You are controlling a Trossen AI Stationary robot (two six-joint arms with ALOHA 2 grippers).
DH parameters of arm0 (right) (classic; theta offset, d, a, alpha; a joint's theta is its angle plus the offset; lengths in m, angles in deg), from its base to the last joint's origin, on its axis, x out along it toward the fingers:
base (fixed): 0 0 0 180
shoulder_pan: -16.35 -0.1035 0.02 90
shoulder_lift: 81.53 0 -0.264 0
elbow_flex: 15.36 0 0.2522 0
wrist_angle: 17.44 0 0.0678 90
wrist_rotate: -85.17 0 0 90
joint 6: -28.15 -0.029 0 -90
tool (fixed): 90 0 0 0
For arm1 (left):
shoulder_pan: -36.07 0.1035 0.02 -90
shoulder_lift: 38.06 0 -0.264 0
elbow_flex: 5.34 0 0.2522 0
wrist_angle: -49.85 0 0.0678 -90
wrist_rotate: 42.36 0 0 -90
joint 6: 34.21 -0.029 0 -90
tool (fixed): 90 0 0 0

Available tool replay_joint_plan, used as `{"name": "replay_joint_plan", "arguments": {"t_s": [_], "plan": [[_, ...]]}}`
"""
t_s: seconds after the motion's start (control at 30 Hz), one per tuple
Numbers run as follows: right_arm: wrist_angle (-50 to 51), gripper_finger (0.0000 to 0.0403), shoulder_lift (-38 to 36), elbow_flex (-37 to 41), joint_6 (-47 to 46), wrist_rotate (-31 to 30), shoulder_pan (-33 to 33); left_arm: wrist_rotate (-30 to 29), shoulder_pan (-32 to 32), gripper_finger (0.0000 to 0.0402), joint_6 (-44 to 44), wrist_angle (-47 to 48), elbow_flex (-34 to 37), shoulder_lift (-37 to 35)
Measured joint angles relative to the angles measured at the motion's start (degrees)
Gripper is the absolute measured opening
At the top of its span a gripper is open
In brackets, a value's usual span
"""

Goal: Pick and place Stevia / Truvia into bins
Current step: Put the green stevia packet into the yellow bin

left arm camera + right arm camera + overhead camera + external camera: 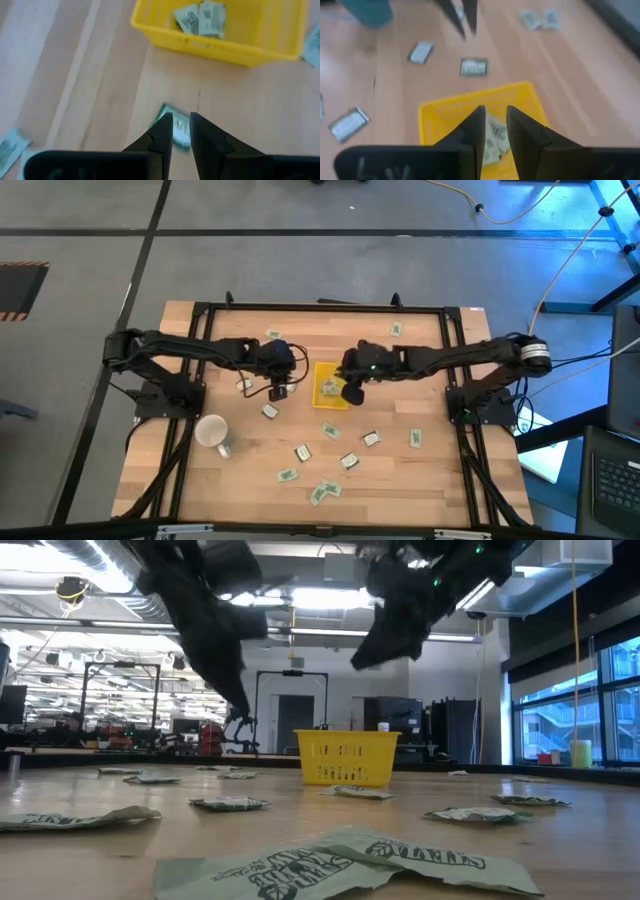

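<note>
The yellow tray sits near the table's middle with two Stevia packets lying in it. My left gripper hovers left of the tray, open by a narrow gap. It is above one packet that lies flat on the wood. My right gripper hangs above the tray, also open by a narrow gap and empty. Several more packets lie scattered over the near half of the table.
A white mug stands on the table's near left part. Loose packets lie near the far edge and right of the tray. The table's black frame rails run along both sides.
</note>
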Motion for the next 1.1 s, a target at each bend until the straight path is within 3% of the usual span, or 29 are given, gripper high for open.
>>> {"name": "replay_joint_plan", "arguments": {"t_s": [0.53, 1.1], "plan": [[0.9, 0.0082, -3.4, 0.0, 0.0, 0.0, 0.7, 0.9, 0.0, 0.0067, -1.2, -4.9, 0.0, 15.9], [0.9, 0.0082, -3.4, 0.0, 0.0, 0.1, 0.7, 1.2, 0.3, 0.0005, -1.2, -4.3, 0.3, 15.8]]}}
